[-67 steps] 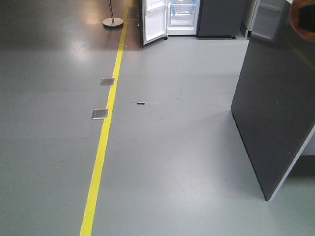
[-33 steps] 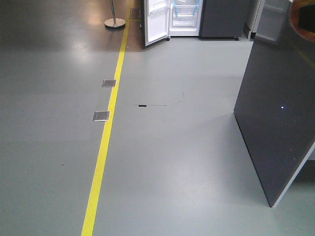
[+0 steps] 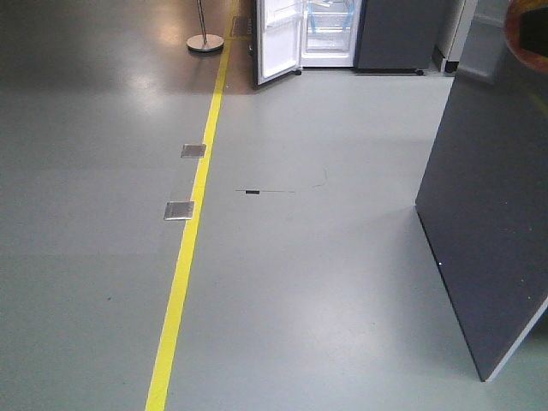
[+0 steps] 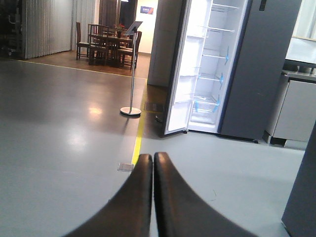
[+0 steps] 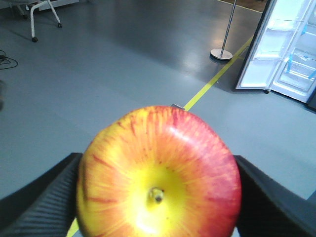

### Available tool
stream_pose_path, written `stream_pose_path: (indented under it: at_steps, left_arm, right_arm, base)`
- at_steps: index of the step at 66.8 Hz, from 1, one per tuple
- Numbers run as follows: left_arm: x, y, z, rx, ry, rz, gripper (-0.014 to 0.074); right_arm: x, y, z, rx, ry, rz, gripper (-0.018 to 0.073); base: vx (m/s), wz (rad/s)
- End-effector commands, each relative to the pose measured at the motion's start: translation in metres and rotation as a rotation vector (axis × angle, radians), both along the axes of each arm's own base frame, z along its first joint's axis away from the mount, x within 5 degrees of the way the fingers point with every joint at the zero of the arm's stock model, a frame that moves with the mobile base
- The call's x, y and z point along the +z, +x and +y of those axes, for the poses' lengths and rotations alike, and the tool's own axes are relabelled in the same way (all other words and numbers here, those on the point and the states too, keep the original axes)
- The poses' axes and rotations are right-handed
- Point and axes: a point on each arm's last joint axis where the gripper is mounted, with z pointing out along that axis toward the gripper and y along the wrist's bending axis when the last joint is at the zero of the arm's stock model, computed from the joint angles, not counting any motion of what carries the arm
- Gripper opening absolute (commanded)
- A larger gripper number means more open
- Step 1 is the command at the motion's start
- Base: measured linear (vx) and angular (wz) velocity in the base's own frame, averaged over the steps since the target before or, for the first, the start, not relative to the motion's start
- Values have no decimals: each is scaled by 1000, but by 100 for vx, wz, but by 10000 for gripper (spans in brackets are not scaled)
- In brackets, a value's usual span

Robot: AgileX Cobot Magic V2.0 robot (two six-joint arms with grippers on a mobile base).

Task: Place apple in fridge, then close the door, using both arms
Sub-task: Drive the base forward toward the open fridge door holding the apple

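a: where does the front view look from?
b: high on the base, tilted down at the grey floor and facing ahead. the open fridge [image 3: 330, 34] is far off at the top edge, and the yellow line [image 3: 184, 257] runs up the left.
a: the left wrist?
b: low and level, looking out over the pressed-together tips of the left gripper [image 4: 152, 165] at that fridge.
a: the right wrist?
b: angled down, with the apple [image 5: 158, 173] right against the lens and the fridge in the top right corner.
a: what do they share?
b: all three catch the fridge, the yellow line and the round-footed post [image 3: 205, 41].
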Motion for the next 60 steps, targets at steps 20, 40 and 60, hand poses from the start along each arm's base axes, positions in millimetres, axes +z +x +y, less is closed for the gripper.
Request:
stream_pose_path:
  at_steps: [20,40,60]
  left_arm:
    - [13,-1,0,0,-4,-86,-7]
    - [13,-1,0,0,-4,-86,-7]
    - [13,-1,0,0,-4,-86,-7]
  right_arm:
    - [15,-5,0,-16,42,-92,193]
    - [15,-5,0,-16,42,-92,193]
    - [15,-5,0,-16,42,-92,193]
  base:
    - [12,3]
    - [13,2]
    - [14,-1]
